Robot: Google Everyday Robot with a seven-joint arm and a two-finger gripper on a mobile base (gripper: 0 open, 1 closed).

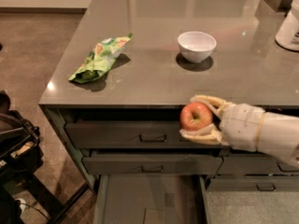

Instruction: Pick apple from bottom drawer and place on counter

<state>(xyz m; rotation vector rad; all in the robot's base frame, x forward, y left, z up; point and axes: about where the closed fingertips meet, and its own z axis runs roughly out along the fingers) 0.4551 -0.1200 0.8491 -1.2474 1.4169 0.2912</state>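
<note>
**Your pale two-finger gripper (pixel 190 117) holds the small red-orange apple (pixel 196 116) in front of the top drawer.**

On your left, a crumpled green snack bag (pixel 99 59) lies on the glossy grey-brown counter (pixel 154 85). Below it, the wide dark grey-green bottom drawer (pixel 149 197) stands pulled out towards you. Further right, the apple sits just under the counter's near edge, clamped between one finger above and one below. A round white bowl (pixel 196 45) rests on the counter beyond it. The arm reaches in from the right.
</note>
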